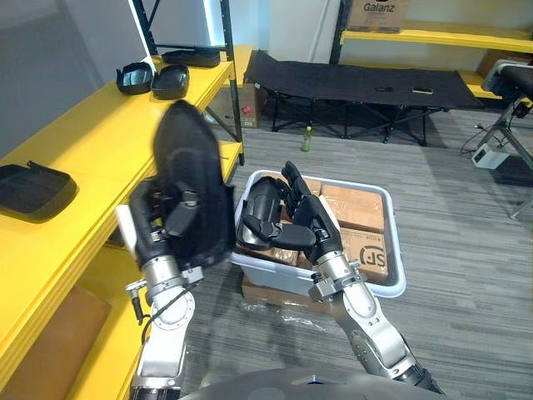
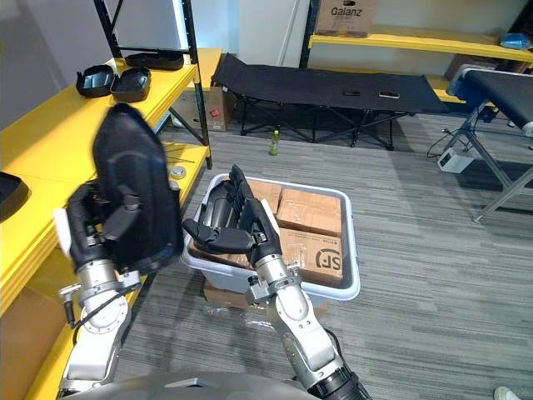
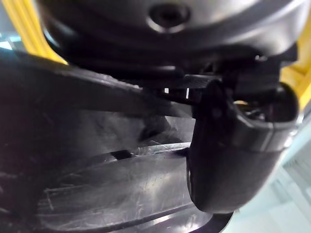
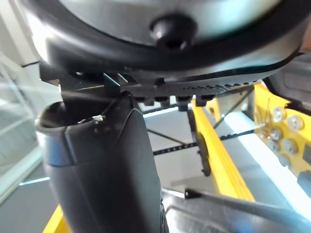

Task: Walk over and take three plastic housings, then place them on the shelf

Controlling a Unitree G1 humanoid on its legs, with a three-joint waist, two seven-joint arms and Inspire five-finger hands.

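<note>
My left hand [image 1: 162,221] is shut on a black plastic housing [image 1: 196,179] and holds it upright beside the yellow shelf [image 1: 92,150]; up close the housing [image 3: 97,184] lies under the thumb [image 3: 233,160]. My right hand [image 1: 306,223] is open, its fingers straight, above the white bin [image 1: 391,279]. Another glossy black housing [image 1: 262,200] sits in the bin just left of that hand. On the shelf top lie one housing [image 1: 33,190] near me and three more [image 1: 154,79] at the far end.
Cardboard boxes [image 1: 354,208] fill the bin, which rests on a cardboard box on the grey floor by the shelf's end. A black folding cot [image 1: 358,83] stands further back, with a green bottle [image 1: 306,140] in front of it. A second yellow shelf [image 1: 433,35] runs along the far wall.
</note>
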